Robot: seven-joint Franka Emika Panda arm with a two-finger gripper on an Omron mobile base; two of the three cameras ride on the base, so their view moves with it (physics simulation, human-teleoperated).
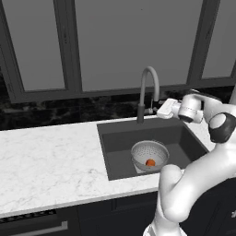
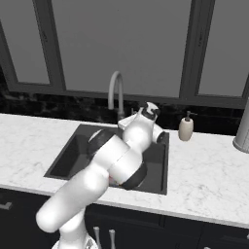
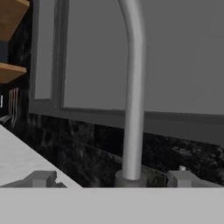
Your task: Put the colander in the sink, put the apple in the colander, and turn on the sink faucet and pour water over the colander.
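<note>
The silvery colander (image 1: 150, 154) stands on the bottom of the dark sink (image 1: 117, 138), and the small red-orange apple (image 1: 150, 162) lies inside it. Behind the basin rises the grey gooseneck sink faucet (image 1: 146, 90). My gripper (image 1: 157, 109) hovers just right of the faucet's lower stem, above the sink's back edge, pointing at it. In the hand view the faucet stem (image 3: 133, 109) stands straight ahead between my two spread fingertips (image 3: 41, 178), with nothing held; my gripper (image 3: 111, 180) is open. No water shows. My arm hides the colander and apple in the right base view, where the faucet (image 2: 115, 92) stays visible.
White marble counter (image 1: 46, 161) runs left of the sink. A beige soap dispenser (image 2: 186, 128) stands right of the sink's back corner, and a grey cylinder (image 2: 241, 131) at the far right. Dark backsplash and windows close the back. Wooden shelves (image 3: 11, 17) hang at the left.
</note>
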